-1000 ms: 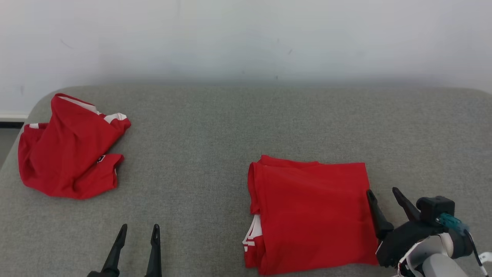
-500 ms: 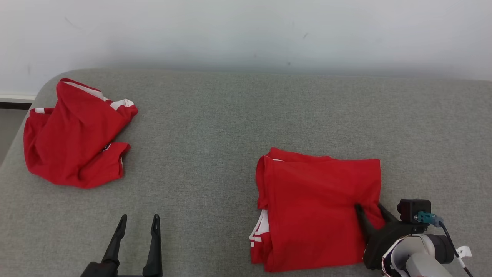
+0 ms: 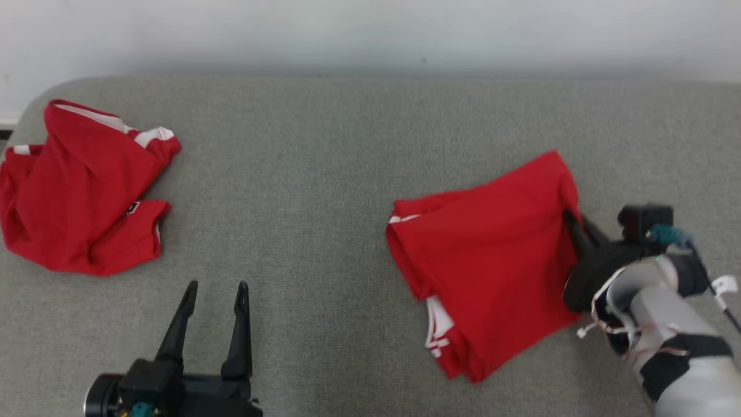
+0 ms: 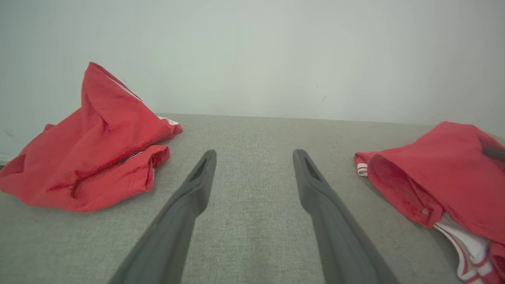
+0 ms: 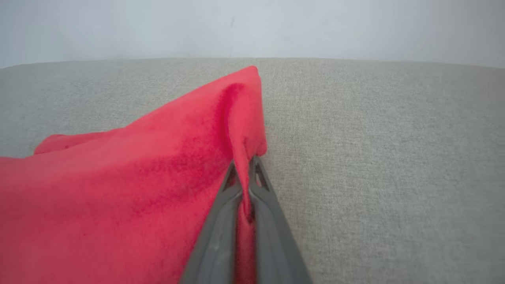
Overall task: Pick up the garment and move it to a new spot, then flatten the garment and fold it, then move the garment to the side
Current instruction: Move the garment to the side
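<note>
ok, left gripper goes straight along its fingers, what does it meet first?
Likely nothing on the way: the left gripper points along bare grey surface between the crumpled garment and the folded garment, then the wall. Depth unclear.

wall (image 3: pixel 370 29): plain white | surface (image 3: pixel 324 174): grey woven fabric, rounded corner

The light is bright, soft and even, falling from above. The folded garment (image 3: pixel 486 272) throws only a faint, thin shadow on the grey surface (image 3: pixel 324 202) under its near edge. Behind the garment a dim band runs along the foot of the white wall (image 3: pixel 370 35). At its right edge the cloth and the right gripper (image 3: pixel 574 219) look smeared; in the right wrist view the fingers (image 5: pixel 215 244) pinching it are unsharp.
</note>
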Available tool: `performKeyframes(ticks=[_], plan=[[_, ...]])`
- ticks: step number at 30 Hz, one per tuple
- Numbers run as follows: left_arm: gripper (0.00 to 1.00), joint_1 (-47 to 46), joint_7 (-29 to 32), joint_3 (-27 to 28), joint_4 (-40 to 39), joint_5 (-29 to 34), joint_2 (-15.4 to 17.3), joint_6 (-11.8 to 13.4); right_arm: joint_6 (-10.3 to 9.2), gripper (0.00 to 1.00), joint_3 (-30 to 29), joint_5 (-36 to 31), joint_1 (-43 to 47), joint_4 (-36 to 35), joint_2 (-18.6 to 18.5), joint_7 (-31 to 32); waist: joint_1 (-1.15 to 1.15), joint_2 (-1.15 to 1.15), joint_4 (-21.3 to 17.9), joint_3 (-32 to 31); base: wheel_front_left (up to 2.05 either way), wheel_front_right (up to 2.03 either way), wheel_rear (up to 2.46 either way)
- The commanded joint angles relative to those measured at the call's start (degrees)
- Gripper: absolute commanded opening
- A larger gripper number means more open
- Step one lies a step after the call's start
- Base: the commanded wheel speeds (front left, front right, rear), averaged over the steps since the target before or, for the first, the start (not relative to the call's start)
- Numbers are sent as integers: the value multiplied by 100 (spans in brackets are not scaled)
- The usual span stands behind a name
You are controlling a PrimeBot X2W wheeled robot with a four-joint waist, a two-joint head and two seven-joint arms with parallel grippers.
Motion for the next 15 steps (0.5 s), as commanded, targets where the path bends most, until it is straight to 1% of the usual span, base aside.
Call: performKeyframes(ticks=[1, 4, 5, 9, 15], plan=[[100, -125, -19, -13, -46, -29, -8, -23, -14, 0, 12, 57, -141, 12, -74, -7, -1, -1, -97, 306, 0, 0, 0], [100, -328, -18, -77, -139, -9, -8, -34, -14, 0, 89, 67, -578, 35, -271, 15, -1, -1, -215, 644, 0, 0, 0], [100, -475, -18, -101, -188, 54, -8, -29, -14, 0, 140, 74, -863, 26, -398, 19, -1, -1, -318, 911, 0, 0, 0], [100, -757, -18, -100, -330, 118, 15, -62, -14, 0, 242, 100, -1415, -26, -702, -30, -1, -1, -627, 1457, 0, 0, 0], [100, -1115, -18, -37, -595, 279, 240, -81, -14, 0, 404, 154, -2075, -104, -1138, -122, -1, -1, -1173, 2136, 0, 0, 0]])
